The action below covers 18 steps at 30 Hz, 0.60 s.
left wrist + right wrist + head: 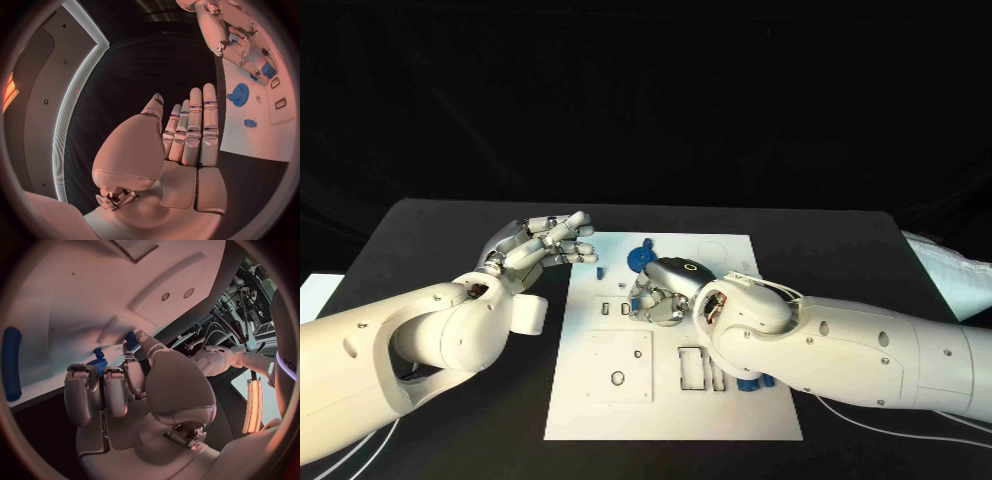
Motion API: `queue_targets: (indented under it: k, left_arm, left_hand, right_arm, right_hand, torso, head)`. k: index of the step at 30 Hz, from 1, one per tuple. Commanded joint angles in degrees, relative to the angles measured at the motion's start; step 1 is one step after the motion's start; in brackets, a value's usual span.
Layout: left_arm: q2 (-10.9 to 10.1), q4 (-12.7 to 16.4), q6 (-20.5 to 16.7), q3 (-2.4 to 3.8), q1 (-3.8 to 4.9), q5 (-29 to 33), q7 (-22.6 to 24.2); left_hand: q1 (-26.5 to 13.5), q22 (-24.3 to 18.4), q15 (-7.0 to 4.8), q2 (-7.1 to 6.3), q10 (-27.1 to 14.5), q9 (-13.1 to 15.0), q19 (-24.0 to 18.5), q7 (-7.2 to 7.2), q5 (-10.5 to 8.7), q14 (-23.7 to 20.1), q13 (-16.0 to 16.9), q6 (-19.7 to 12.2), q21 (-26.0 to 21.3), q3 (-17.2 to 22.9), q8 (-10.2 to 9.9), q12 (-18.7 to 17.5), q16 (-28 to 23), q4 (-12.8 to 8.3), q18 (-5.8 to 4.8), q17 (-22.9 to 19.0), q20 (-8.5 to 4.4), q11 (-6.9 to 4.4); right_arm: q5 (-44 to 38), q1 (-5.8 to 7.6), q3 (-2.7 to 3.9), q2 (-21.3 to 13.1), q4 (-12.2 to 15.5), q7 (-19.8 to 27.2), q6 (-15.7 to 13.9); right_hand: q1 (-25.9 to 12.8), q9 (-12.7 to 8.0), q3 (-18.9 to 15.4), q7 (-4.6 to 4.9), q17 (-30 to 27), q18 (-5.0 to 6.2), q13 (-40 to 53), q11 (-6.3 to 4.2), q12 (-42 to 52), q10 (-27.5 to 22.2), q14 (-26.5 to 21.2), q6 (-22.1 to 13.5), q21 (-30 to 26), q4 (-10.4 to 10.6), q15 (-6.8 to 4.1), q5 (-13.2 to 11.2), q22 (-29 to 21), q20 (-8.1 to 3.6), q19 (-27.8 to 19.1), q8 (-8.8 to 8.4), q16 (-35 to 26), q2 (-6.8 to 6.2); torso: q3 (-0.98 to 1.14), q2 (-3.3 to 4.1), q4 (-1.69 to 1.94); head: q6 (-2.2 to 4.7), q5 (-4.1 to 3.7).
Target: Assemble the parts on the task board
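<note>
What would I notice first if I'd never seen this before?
Probably the two shiny robot hands. The right hand hovers over the white task board in the middle of the black table, its fingers curled next to a blue gear. The left hand floats beside the board's left edge, holding nothing.

white task board (672, 400), blue parts (642, 258), black table (459, 225)

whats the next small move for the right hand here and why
Probably a small opening of the fingers: the right hand hovers over the task board with fingers curled by a blue gear, though a grip can't be confirmed. The left hand waits open off the board's edge.
</note>
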Motion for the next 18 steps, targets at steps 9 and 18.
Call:
queue_targets:
  k: [9,18]
  left_arm:
    - [-0.01,0.16,1.19,0.03,0.02,0.15,0.29]
    - [-0.06,0.19,1.22,0.03,0.02,0.15,0.19]
  left_hand:
    - [0.1,0.07,0.04,0.62,-0.39,0.01,-0.41,-0.01,-0.18,-0.52,-0.01,0.03,0.33,-0.08,-0.23,-0.17,-0.04,-0.43,0.93,0.11,-0.17,-0.09]
    - [0.1,0.07,0.04,0.62,-0.39,0.01,-0.41,-0.01,-0.18,-0.52,-0.01,0.03,0.33,-0.08,-0.23,-0.17,-0.04,-0.43,0.93,0.11,-0.17,-0.09]
  right_arm:
    - [-1.63,-0.46,-0.31,-0.07,-0.26,-1.75,3.44]
    - [-1.69,-0.49,-0.32,-0.02,-0.32,-1.72,2.71]
  right_hand:
    - [-0.64,-0.37,-0.81,0.55,8.38,-0.72,2.37,0.35,-1.18,-0.68,4.54,-0.93,-0.27,0.36,0.13,1.73,3.93,-0.18,1.21,-0.79,-0.09,-1.92]
    - [-1.88,-0.82,-2.13,1.22,8.19,-0.67,1.15,0.96,-3.03,-1.7,4.48,-2.83,-0.45,1.17,0.63,1.66,3.66,0.23,1.09,-1.9,-0.23,-3.31]
  torso:
    - [-0.02,0.01,0.01]
    - [-0.01,-0.01,0.0]
  head:
    - [-0.19,0.07]
    - [-0.22,0.04]
